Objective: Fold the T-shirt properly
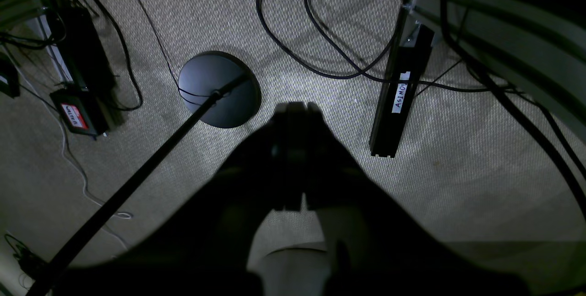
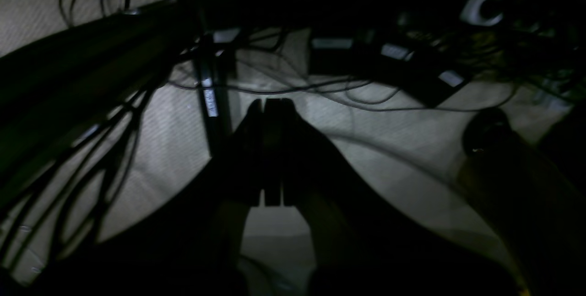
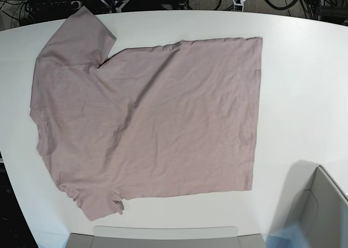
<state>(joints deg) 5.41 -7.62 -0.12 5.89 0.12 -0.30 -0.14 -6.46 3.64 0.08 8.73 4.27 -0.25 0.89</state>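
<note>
t-shirt (image 3: 147, 123) flat on white table (image 3: 304, 85), left end effector (image 1: 296, 108) and right end effector (image 2: 270, 104) pressed together, off table

Robot lab: white table (image 3: 304, 68), cables (image 1: 320, 53) over carpet (image 1: 458, 172).

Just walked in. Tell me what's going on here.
Nothing is being handled. The T-shirt lies spread flat and unfolded on the white table, neck toward the base view's left. Neither arm is over it: both wrist cameras look down at carpet and cables, with the left gripper and right gripper shut and empty.
</note>
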